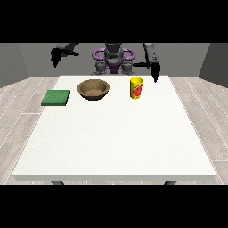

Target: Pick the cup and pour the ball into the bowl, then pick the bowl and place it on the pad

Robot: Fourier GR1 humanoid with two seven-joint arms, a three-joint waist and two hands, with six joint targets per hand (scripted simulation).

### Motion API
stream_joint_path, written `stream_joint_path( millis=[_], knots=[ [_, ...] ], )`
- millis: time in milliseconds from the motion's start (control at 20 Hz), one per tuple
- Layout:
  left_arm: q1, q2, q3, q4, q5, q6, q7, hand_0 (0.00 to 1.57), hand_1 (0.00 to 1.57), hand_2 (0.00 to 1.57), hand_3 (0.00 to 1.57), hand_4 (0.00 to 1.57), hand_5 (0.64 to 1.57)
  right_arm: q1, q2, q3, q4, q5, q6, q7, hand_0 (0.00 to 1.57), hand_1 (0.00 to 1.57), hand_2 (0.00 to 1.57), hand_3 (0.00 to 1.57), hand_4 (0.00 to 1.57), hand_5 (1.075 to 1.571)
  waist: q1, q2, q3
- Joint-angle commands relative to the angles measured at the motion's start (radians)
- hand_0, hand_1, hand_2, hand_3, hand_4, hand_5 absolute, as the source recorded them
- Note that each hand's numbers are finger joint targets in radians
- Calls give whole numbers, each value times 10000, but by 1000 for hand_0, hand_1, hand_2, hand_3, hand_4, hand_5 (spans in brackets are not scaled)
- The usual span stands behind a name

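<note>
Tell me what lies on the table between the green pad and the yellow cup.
In the front view, the brown bowl sits between the green pad and the yellow cup.

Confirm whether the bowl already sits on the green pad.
No, the bowl stands on the white table beside the green pad, apart from it.

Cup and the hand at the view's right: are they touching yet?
Apart. The front view shows the hand at the view's right hanging beyond and to the side of the yellow cup, with bare table showing between them.
</note>
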Motion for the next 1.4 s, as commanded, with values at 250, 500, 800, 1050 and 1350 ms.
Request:
stream_joint_path(
  millis=[250, 500, 800, 1050, 1350],
  knots=[
    [-1609, 107, 542, 3248, -187, 342, -2481, 0, 0, 0, 0, 0, 1517, -628, -499, -392, 878, -245, 879, -978, 0, 0, 0, 0, 0, 1570, -304, 1040, 0],
    [-2188, -129, 280, 4397, -474, 891, -2504, 0, 0, 0, 0, 0, 1517, -566, -429, -587, 2112, -53, 997, -1660, 0, 0, 0, 0, 0, 1571, -130, 614, 4],
    [-3031, 13, 736, 6271, -340, 1093, -3907, 0, 0, 0, 0, 0, 1521, -833, -213, -251, 1723, 167, 675, -1343, 0, 0, 0, 0, 0, 1571, -351, 1010, 0],
    [-3444, -55, 821, 7038, -379, 1587, -4017, 0, 0, 0, 0, 0, 1559, -668, -599, -348, 1378, -126, 1099, -805, 0, 0, 0, 0, 0, 1571, -776, 742, 0],
    [-2710, -292, 327, 6925, -1915, 4397, -5388, 1317, 1317, 1571, 1571, 1455, 1245, -920, -667, -472, 1217, -154, 1136, -1337, 0, 0, 0, 0, 0, 1570, -1306, 1582, 3]
  ],
)
